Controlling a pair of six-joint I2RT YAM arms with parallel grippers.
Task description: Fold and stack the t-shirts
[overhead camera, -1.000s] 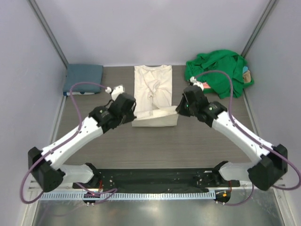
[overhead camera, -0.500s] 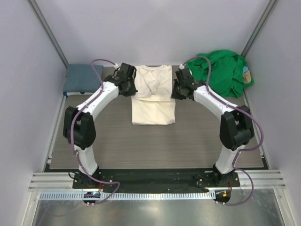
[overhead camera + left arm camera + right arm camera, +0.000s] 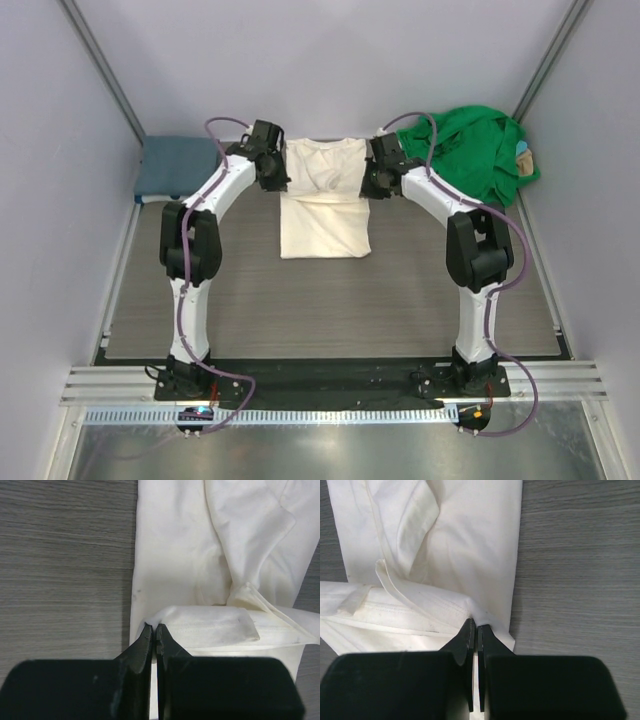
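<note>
Lying across the table (image 3: pixel 250 300), your cream shirt (image 3: pixel 322 215) is sitting half folded, with the green shirt (image 3: pixel 470 150) bunching far right and the blue shirt (image 3: pixel 178 165) far left. Closed tight, your left gripper (image 3: pixel 155 628) and right gripper (image 3: pixel 475 626) are seemingly pinching its folded-over hem corners.

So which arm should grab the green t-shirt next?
Right, probably. The right tool sits next to the green t-shirt, while the left tool is on the far side of the cream-white t-shirt. Both must first let go of its folded edge.
</note>
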